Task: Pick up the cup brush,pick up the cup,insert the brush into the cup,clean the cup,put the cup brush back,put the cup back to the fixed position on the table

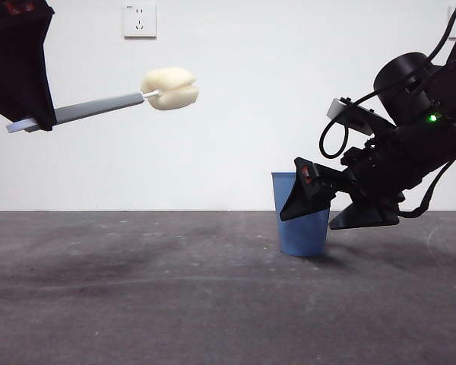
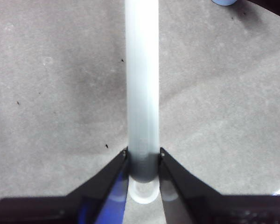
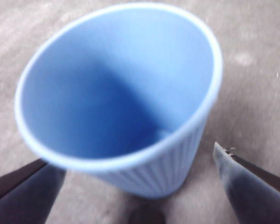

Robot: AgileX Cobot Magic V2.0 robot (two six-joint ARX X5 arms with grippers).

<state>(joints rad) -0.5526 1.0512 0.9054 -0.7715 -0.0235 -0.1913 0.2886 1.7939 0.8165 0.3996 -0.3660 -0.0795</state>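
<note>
High at the ten o'clock corner of the front view, the left pincer (image 1: 32, 122) is clamped on the tail of the cup brush (image 1: 99, 109), holding it nearly level and well clear of the surface (image 1: 137, 304). The yellow sponge head (image 1: 170, 88) points toward three o'clock, in the direction of the cup (image 1: 299, 228), probably so the brush is already aimed for going in once the cup comes up to meet it. In the left wrist view the jaws pinch the grey handle (image 2: 142, 93) just short of its white looped end (image 2: 143, 193), a grip far back that leaves almost the whole length free to reach the bottom of the cup.

At about four o'clock in the front view the cup stands upright on the surface, apart from the brush. The right pincer (image 1: 338, 209) has its jaws wide, one on each side of the ribbed wall, about halfway up the cup. The right wrist view looks down into the empty blue interior (image 3: 112, 88) with a jaw on either flank and a gap to the wall on both, so the cup is straddled but not yet held. Taking it by the wall rather than the rim would keep the mouth open for the sponge. Judging from this, the brush pickup is done and the cup pickup is the step in hand; closing squarely matters, since a light tapered cup could tip or slide under an uneven squeeze
</note>
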